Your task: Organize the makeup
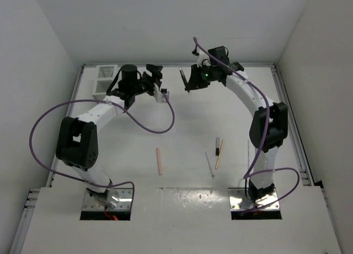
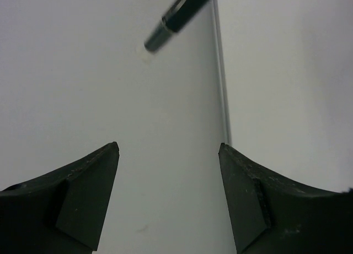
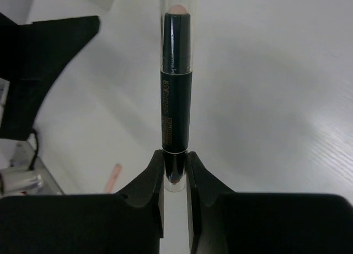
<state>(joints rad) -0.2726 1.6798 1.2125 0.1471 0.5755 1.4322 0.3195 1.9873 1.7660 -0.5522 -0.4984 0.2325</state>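
Right tool (image 3: 175,157) grips black stick (image 3: 176,100), apart from slatted box (image 1: 102,80).

Both arms reach far; left hand (image 2: 169,145) gapes; right hand (image 3: 175,153) clamps black stick (image 3: 176,100).

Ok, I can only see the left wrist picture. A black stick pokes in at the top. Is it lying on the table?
Observer: No. The right gripper holds the black stick in the air, with its jaws shut on one end.
Operator: Are there other sticks I can't see?
Observer: Yes. A pink stick lies flat on the table, nearer the arm bases.
Operator: And where's the box?
Observer: The box sits in the table's far left corner.
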